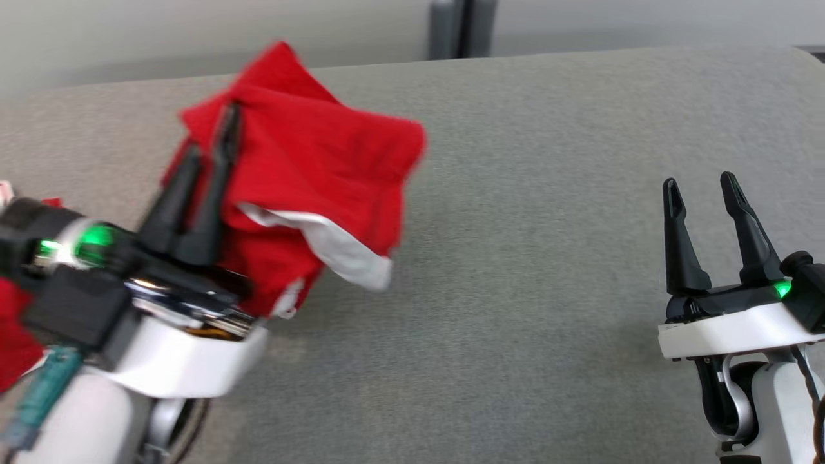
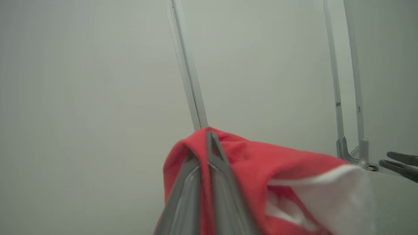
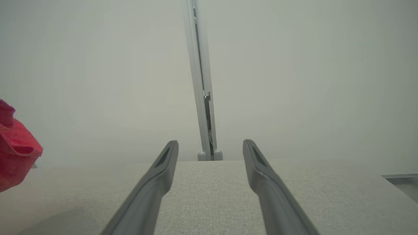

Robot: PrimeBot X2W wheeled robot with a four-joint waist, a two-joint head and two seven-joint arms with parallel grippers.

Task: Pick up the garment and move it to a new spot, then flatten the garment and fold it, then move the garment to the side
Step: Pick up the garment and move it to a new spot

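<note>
A red garment (image 1: 316,161) with a white band (image 1: 335,241) hangs bunched in the air above the grey cloth table (image 1: 548,290), at the left. My left gripper (image 1: 216,132) is shut on the garment, its fingers pinching a fold near the top. In the left wrist view the garment (image 2: 261,163) drapes over the closed fingers of my left gripper (image 2: 204,145). My right gripper (image 1: 699,187) hovers open at the right with nothing between its fingers, well apart from the cloth. The right wrist view shows my right gripper (image 3: 210,145) spread over bare table, with the garment (image 3: 14,160) at the far left.
More red cloth (image 1: 13,335) shows behind my left arm at the left edge. A grey upright post (image 1: 461,29) stands behind the table's far edge. A pale wall lies beyond. The table top stretches wide between the two grippers.
</note>
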